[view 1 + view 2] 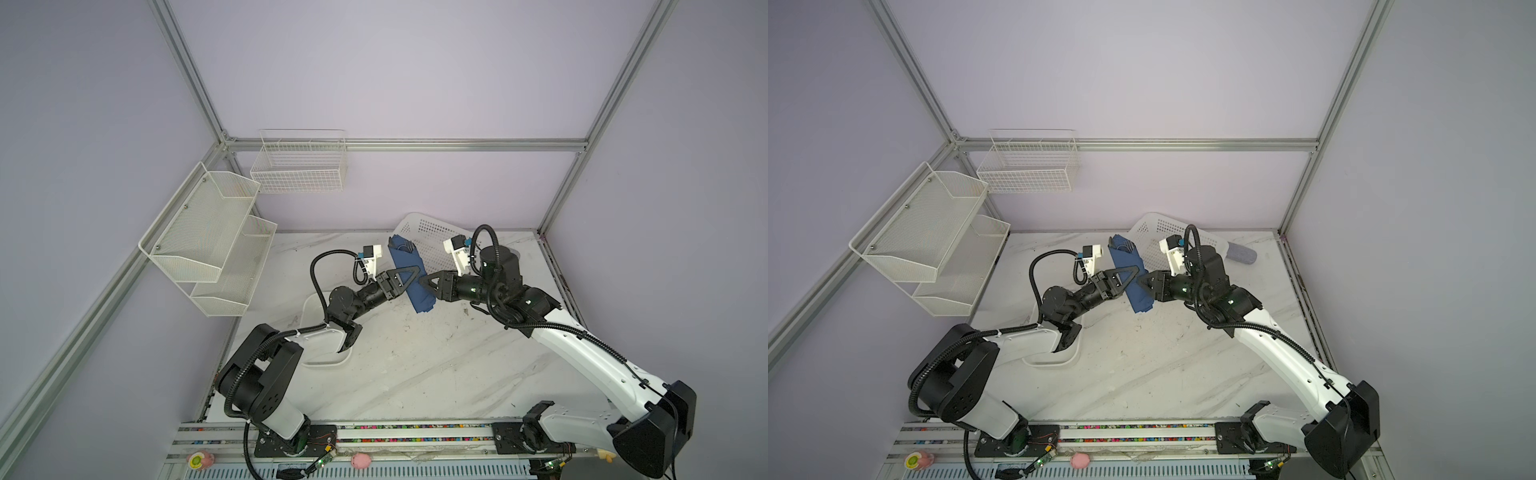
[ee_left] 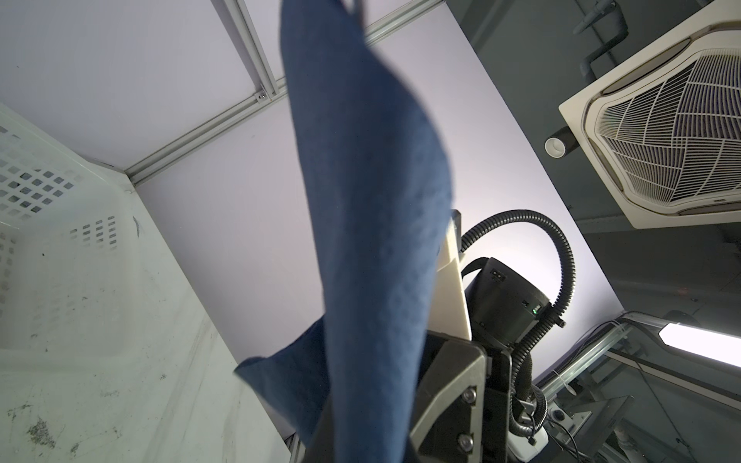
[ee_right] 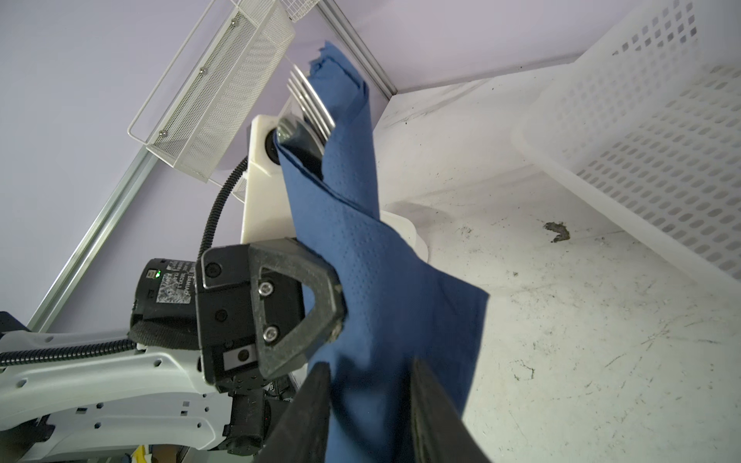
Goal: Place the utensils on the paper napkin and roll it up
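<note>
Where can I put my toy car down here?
Free: the wide bare table in front, between the left arm and right arm, nearer than the napkin. Crowded: the back, where the left gripper and right gripper meet at the napkin by the basket, and the dish on the left.

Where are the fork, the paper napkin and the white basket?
fork point(image 3: 310, 100): right wrist view, its tines.
paper napkin point(image 1: 405, 258): a top view, upper roll.
white basket point(image 1: 432, 232): a top view, perforated wall.

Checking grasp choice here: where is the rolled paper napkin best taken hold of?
I'd grip the paper napkin at its middle, from the side, jaws across the roll: there it wraps tightly round the utensils, whose fork tines poke out the top, while its lower corner flares loose.
</note>
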Robot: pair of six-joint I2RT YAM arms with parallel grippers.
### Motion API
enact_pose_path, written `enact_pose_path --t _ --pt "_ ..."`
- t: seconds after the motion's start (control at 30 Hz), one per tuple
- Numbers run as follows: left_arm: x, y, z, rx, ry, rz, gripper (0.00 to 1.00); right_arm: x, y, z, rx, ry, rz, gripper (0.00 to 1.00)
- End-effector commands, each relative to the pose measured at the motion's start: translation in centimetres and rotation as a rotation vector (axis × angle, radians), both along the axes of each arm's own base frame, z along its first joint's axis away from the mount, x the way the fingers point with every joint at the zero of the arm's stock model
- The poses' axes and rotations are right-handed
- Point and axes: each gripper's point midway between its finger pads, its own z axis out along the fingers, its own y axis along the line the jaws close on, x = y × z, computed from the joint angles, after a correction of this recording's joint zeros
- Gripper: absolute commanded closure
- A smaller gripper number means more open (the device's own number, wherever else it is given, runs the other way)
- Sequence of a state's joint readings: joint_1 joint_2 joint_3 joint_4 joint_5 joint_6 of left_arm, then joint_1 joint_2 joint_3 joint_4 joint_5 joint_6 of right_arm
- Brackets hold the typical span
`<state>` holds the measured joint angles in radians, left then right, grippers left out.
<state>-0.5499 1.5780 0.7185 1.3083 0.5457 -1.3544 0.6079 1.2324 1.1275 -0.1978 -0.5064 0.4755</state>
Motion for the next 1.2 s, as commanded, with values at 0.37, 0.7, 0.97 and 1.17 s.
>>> enact_pose_path --t 0.37,0.7,0.97,1.17 --pt "-2.2 0.9 6.9 -0.115 -0.174 -0.028 1.00 -2.5 1.9 1.0 0.090 -0.030 0.187 0.63" --pt "-3.3 0.8 8.0 -0.116 -0.207 -0.063 1.00 -2.8 3.1 0.2 0.096 -0.022 0.280 0.64" --pt "-3.4 0.8 7.9 -0.110 -0.213 -0.070 1.00 -3.2 3.5 0.4 0.117 -0.022 0.330 0.67" --pt "-3.6 0.6 7.9 -0.101 -0.224 -0.082 1.00 -3.4 3.5 0.4 0.128 -0.013 0.350 0.71"
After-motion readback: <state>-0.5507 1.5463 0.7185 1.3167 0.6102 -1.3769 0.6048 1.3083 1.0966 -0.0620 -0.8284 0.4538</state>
